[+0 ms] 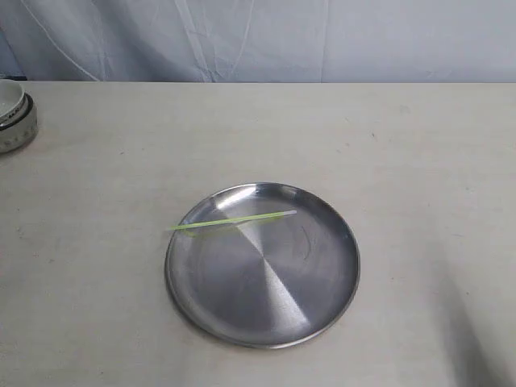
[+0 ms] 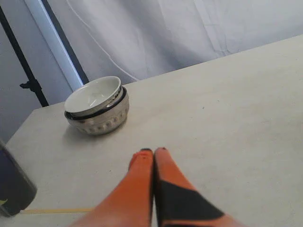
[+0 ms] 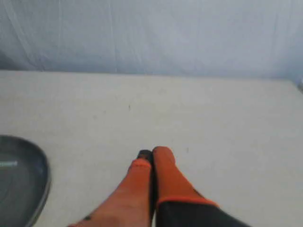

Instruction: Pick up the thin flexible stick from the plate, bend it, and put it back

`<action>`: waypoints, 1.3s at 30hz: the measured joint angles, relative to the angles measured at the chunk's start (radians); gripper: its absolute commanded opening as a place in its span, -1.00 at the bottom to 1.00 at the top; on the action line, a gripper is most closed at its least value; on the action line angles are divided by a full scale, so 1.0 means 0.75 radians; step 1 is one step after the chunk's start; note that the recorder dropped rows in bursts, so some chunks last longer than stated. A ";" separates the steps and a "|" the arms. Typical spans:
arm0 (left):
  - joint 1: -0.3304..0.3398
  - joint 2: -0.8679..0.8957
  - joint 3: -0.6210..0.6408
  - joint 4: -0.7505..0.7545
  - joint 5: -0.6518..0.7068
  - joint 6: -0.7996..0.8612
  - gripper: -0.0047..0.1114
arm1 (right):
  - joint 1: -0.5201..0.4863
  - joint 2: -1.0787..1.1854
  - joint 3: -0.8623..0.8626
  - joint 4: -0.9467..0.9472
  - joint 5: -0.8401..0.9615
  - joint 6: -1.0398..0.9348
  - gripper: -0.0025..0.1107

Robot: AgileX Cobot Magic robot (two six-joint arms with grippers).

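The round shiny steel plate (image 1: 322, 282) lies in the middle of the table in the exterior view. The thin pale yellow-green stick (image 1: 234, 219) rests across its far left part, one end poking over the rim. Neither gripper shows in the exterior view. In the left wrist view my left gripper (image 2: 154, 151) is shut, its orange fingers pressed together with nothing between them, above bare table. My right gripper (image 3: 152, 153) is also shut and empty; the plate's rim (image 3: 43, 175) shows at the edge of that view, apart from the fingers.
A white ceramic bowl stacked in a patterned one (image 1: 14, 117) stands at the table's far left edge, also seen as the bowl stack (image 2: 97, 104) beyond the left gripper. A pale cloth backdrop hangs behind the table. A dark object (image 2: 14, 187) sits by the table's corner.
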 measured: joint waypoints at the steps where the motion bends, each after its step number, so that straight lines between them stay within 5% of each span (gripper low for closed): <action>1: 0.000 0.000 0.000 0.000 0.000 0.000 -0.92 | 0.000 0.000 0.000 -0.012 -0.075 0.000 -0.97; 7: 0.000 0.000 0.000 0.000 0.000 0.000 -0.92 | 0.000 0.000 0.000 0.010 -0.617 0.054 -0.97; 12: 0.000 0.000 0.000 0.000 0.000 0.000 -0.92 | 0.000 -0.002 0.000 0.278 -1.070 0.515 -0.97; 24: 0.000 0.000 0.000 0.000 0.000 0.000 -0.92 | 0.000 -0.002 0.000 0.395 -1.133 1.145 -0.97; 27: 0.000 0.000 0.000 0.000 0.000 0.000 -0.92 | 0.000 0.009 -0.028 0.391 -0.962 1.175 -0.97; 32: 0.000 0.000 0.000 0.000 0.000 0.000 -0.92 | 0.014 0.228 -0.315 0.109 -0.270 1.107 -0.97; 39: 0.000 0.000 0.000 0.000 0.000 0.000 -0.92 | 0.171 0.939 -1.095 0.007 0.441 0.195 -0.97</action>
